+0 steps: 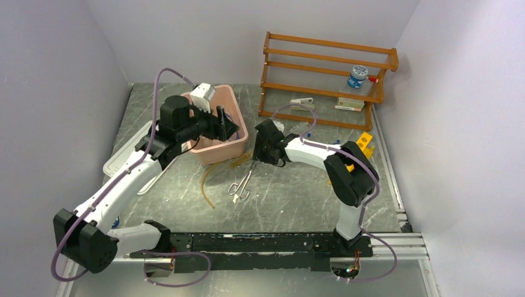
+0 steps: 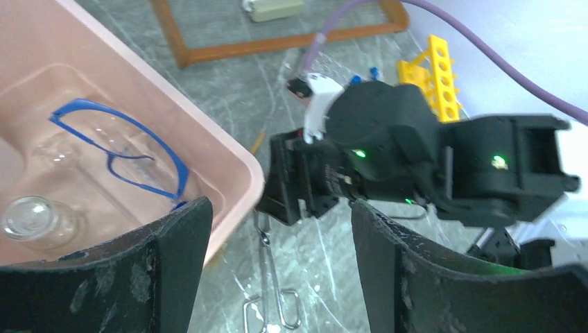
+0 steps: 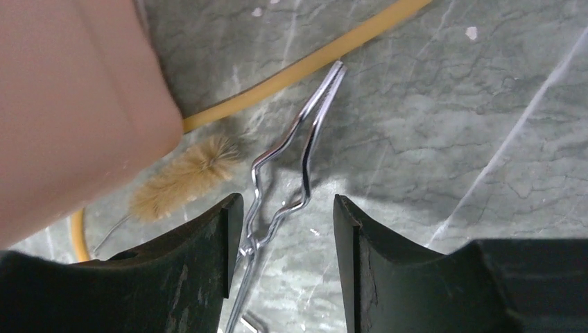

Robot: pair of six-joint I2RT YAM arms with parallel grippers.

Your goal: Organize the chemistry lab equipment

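Observation:
My left gripper point(image 1: 228, 127) hangs open and empty over the right rim of the pink bin point(image 1: 238, 145); it also shows in the left wrist view point(image 2: 277, 208). In the bin point(image 2: 236, 156) lie the blue-framed goggles point(image 2: 114, 119) and a small glass point(image 2: 31, 220). My right gripper point(image 1: 261, 154) is open and low over the table, its jaws point(image 3: 286, 205) either side of the tip end of the metal tongs point(image 3: 305, 152), which lie flat point(image 1: 241, 184). The amber tubing point(image 1: 203, 180) curves beside the bin point(image 3: 312, 62). The yellow rack point(image 1: 366, 145) stands at the right. The blue-labelled jar is on the shelf.
A wooden shelf rack point(image 1: 328, 68) stands at the back right with small boxes on it. A tan bristle brush point(image 3: 184, 177) lies against the bin's corner. A white tray point(image 1: 121, 158) sits at the left under my left arm. Small blue pieces point(image 2: 365, 75) lie near the yellow rack.

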